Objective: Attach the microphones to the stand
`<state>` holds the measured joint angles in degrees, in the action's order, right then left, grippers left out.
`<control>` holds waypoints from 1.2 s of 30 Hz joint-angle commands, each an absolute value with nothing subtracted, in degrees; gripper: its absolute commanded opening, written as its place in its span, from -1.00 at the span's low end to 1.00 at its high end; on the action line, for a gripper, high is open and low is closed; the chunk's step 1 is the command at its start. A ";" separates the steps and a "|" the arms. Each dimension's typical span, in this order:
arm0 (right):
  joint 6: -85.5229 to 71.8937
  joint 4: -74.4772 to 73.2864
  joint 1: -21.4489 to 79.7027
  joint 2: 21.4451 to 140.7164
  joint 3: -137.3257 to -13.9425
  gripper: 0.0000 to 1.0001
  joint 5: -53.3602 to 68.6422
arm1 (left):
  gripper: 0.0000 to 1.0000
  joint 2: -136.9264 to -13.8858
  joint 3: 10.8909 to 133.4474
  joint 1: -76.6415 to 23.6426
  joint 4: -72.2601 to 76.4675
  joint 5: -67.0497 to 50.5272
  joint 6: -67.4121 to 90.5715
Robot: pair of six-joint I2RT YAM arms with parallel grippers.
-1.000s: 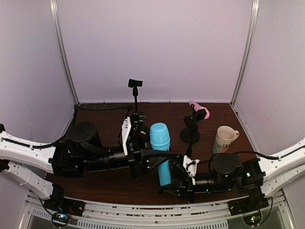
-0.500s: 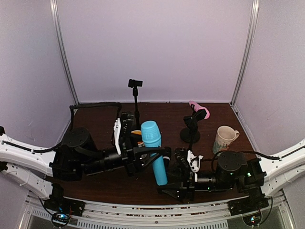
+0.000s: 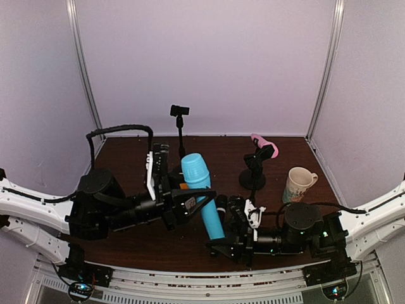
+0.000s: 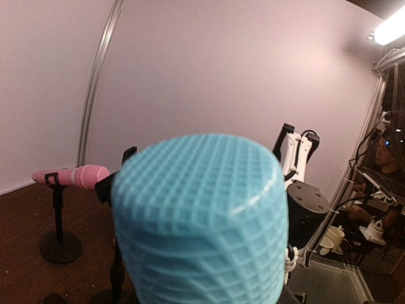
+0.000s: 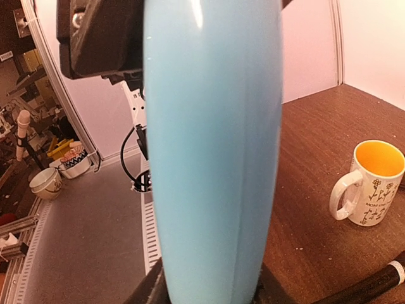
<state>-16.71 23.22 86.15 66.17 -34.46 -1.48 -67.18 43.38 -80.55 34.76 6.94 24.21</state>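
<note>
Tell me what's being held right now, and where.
Light blue microphone: left gripper around its mid-body, right gripper apparently on its lower end.

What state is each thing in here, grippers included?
light blue microphone: tilted, gripped by the left gripper
right gripper: around its lower end, grip unclear
pink microphone: clipped on the short stand
tall stand: clip empty
mug: upright

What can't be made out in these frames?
- Left wrist: blue microphone head fills view, hiding fingers of the left hand.
- Right wrist: its body hides whether the right hand is closed on it.
- Right wrist: dark rod cut off at the corner; unidentifiable.
- Top: empty stand's clip, too small.
</note>
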 commanded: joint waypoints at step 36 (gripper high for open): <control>-11.47 -26.26 81.02 20.60 -41.47 -1.00 -49.30 | 0.76 -91.79 81.11 -64.09 4.24 -23.21 2.01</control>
